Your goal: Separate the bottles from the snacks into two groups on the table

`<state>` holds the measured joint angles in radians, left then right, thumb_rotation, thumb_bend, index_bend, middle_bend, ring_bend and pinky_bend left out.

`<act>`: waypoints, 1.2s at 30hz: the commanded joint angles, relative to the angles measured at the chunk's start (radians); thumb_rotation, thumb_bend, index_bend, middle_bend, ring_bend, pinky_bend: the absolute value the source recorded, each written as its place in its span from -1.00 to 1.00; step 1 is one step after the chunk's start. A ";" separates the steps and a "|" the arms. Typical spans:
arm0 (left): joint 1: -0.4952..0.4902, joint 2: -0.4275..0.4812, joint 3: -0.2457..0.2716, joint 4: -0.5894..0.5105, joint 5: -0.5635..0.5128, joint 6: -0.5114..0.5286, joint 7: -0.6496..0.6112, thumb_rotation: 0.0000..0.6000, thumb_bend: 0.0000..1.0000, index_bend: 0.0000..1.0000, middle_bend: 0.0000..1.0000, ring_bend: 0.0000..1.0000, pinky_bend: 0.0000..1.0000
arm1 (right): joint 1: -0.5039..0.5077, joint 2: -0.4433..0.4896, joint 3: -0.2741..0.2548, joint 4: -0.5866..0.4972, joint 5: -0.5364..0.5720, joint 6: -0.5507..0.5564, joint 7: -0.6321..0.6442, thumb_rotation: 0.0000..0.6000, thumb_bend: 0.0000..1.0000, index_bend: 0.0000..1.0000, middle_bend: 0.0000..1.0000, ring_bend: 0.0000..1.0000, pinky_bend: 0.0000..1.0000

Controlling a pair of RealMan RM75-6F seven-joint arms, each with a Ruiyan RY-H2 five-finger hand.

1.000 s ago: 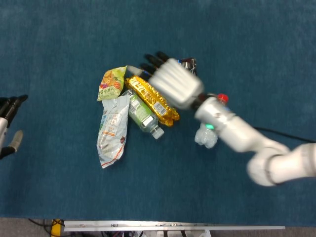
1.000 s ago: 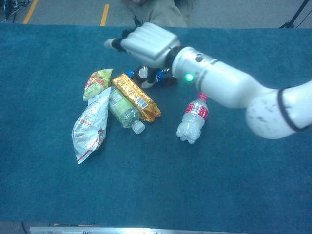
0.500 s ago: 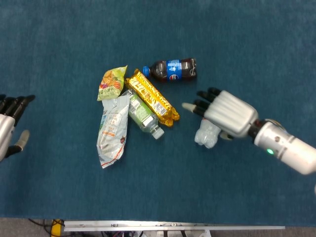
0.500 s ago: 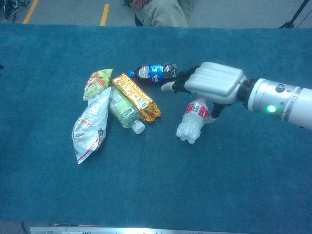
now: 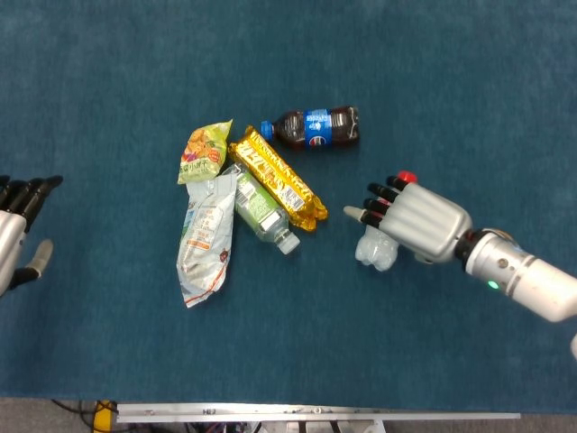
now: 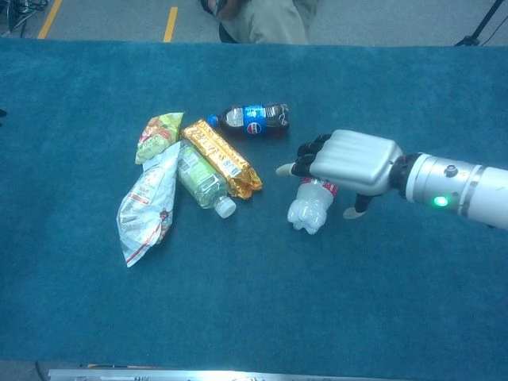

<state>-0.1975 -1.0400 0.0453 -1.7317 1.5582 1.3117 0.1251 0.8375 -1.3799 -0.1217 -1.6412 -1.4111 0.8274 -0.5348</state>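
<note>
On the blue table (image 5: pixel 469 81), the right robot hand (image 6: pixel 353 163) hovers spread wide, holding nothing, over the clear bottle (image 6: pixel 311 205) lying right of the snacks; a careless closing could roll it away.

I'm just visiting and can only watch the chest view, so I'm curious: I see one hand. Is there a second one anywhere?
Observer: Yes. The head view shows the left hand at its far left, fingers apart, holding nothing.
Operator: And the clear bottle under the right hand, does it have a cap? The hand covers that end for me.
Observer: It does. In the head view a red cap peeks out just beyond the fingers.
</note>
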 commanded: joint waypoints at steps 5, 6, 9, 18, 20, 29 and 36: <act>0.003 -0.001 -0.001 0.008 -0.002 0.005 -0.011 1.00 -0.19 -0.80 -0.61 -0.62 -0.71 | -0.014 -0.056 0.020 0.071 0.014 -0.003 -0.030 1.00 -1.00 -0.42 -0.30 -0.53 -0.46; 0.003 -0.002 -0.001 0.009 -0.002 0.005 -0.013 1.00 -0.19 -0.80 -0.61 -0.62 -0.71 | -0.017 -0.064 0.023 0.081 0.016 0.000 -0.031 1.00 -1.00 -0.34 -0.27 -0.49 -0.43; 0.003 -0.006 0.000 0.012 -0.001 0.004 -0.016 1.00 -0.19 -0.80 -0.61 -0.62 -0.71 | -0.031 -0.090 0.035 0.120 0.021 0.017 -0.033 1.00 -0.93 -0.09 -0.15 -0.32 -0.27; 0.005 -0.006 0.000 0.015 -0.002 0.006 -0.021 1.00 -0.19 -0.80 -0.61 -0.62 -0.71 | -0.064 -0.094 0.075 0.207 0.058 0.049 -0.009 1.00 -0.88 0.14 -0.01 -0.11 -0.08; 0.004 -0.008 0.000 0.016 -0.002 0.005 -0.022 1.00 -0.19 -0.80 -0.61 -0.62 -0.71 | -0.070 -0.081 0.078 0.214 0.065 0.052 -0.006 1.00 -0.88 0.15 -0.01 -0.11 -0.08; -0.007 -0.018 -0.005 0.024 -0.007 -0.011 -0.021 1.00 -0.19 -0.80 -0.61 -0.62 -0.71 | -0.100 -0.043 0.095 0.278 0.114 0.055 0.001 1.00 -0.88 0.14 -0.01 -0.11 -0.08; -0.018 -0.028 -0.008 0.022 -0.007 -0.025 -0.013 1.00 -0.19 -0.80 -0.61 -0.62 -0.71 | -0.104 -0.083 0.112 0.328 0.116 0.052 0.015 1.00 -0.88 0.14 -0.01 -0.11 -0.08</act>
<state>-0.2153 -1.0677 0.0377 -1.7098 1.5513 1.2869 0.1124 0.7335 -1.4592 -0.0123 -1.3164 -1.2945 0.8809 -0.5196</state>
